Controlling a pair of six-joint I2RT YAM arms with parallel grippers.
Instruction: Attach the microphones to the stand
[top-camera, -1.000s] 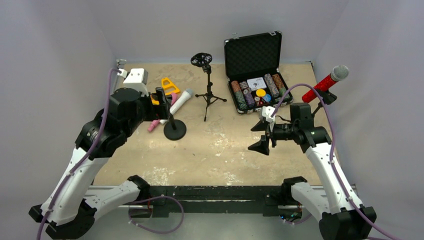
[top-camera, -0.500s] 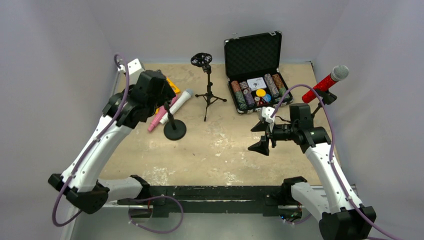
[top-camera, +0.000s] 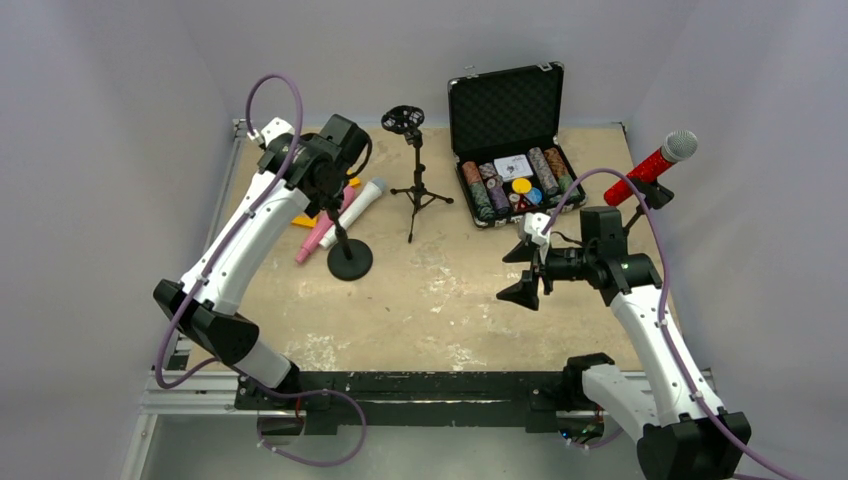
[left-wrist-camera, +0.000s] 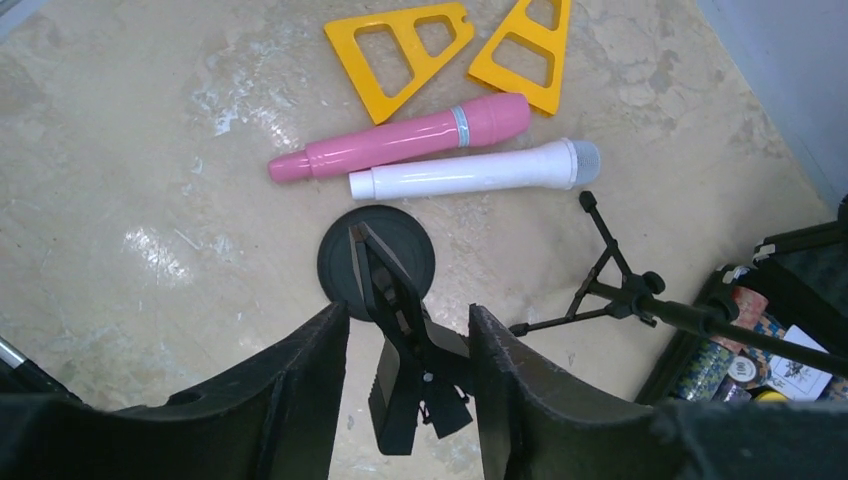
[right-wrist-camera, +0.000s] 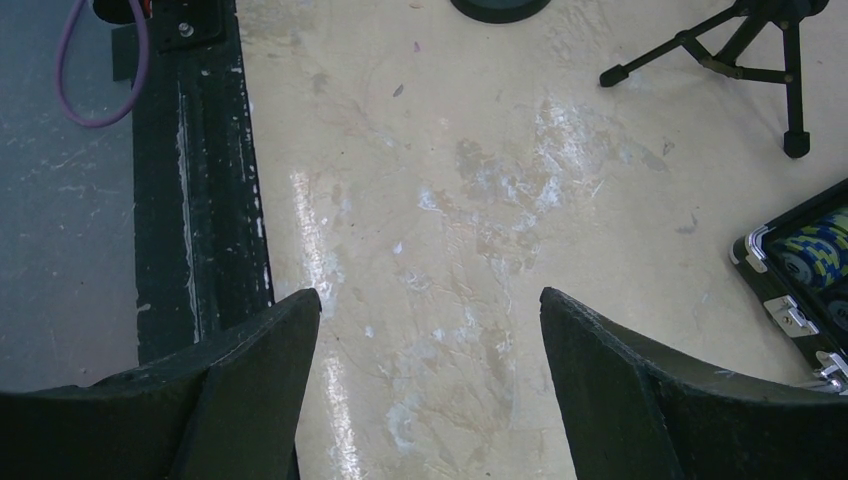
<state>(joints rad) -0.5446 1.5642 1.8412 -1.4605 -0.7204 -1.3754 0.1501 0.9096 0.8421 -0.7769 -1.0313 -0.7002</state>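
The pink microphone (left-wrist-camera: 400, 140) and the white microphone (left-wrist-camera: 470, 172) lie side by side on the table, just beyond a black round-base stand (left-wrist-camera: 375, 260). My left gripper (left-wrist-camera: 405, 315) hangs over that stand's spring clip (left-wrist-camera: 410, 350). Its jaws sit on either side of the clip, partly closed; the right finger is against it and a gap shows on the left. The glittery red microphone (top-camera: 655, 160) sits tilted in a stand's clip at the far right. My right gripper (top-camera: 525, 270) hovers open over bare table, holding nothing.
Two yellow triangular pieces (left-wrist-camera: 400, 50) lie behind the microphones. A black tripod stand (top-camera: 413, 180) with a round head stands mid-table. An open case of poker chips (top-camera: 510, 140) sits at the back right. The black rail (right-wrist-camera: 190, 150) runs along the near edge.
My left arm swung down over the round-base stand, and its jaws narrowed around the clip. The right arm stayed still.
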